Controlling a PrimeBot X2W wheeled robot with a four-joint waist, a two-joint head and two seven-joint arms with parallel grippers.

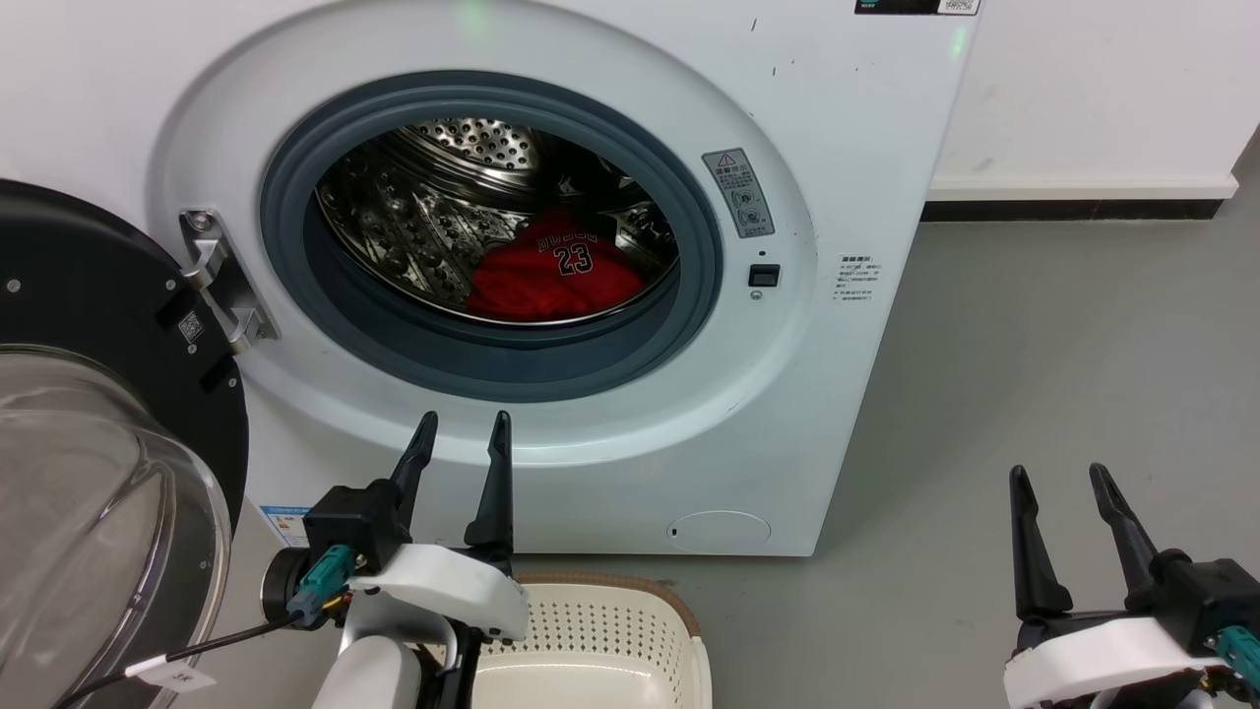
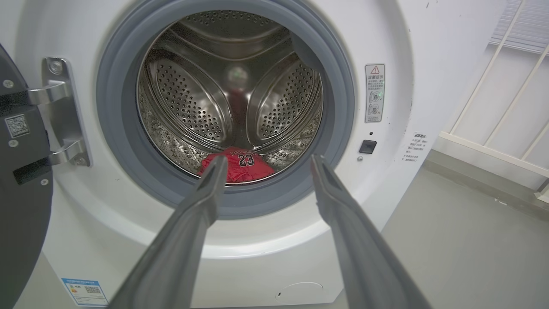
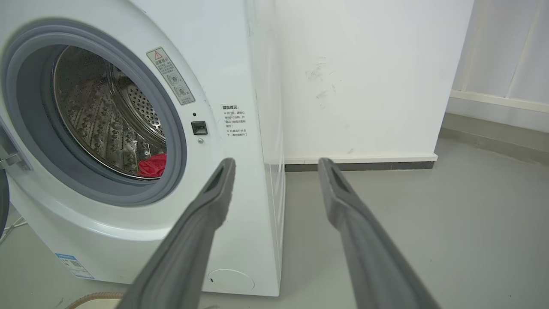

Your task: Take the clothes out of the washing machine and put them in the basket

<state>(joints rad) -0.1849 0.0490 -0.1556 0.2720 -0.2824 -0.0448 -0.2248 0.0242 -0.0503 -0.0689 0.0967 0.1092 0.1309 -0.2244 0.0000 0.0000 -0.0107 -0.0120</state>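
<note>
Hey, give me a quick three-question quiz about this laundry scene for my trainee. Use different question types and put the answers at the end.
1. Where do the red clothes lie at this moment?
2. True or false: the washing machine has its door shut.
3. The jaws of the left gripper are: A) open and empty, in front of the machine; B) shut on the clothes; C) clamped on the door.
Key: 1. At the bottom of the drum. 2. False: the door stands swung open on the left. 3. A.
</note>
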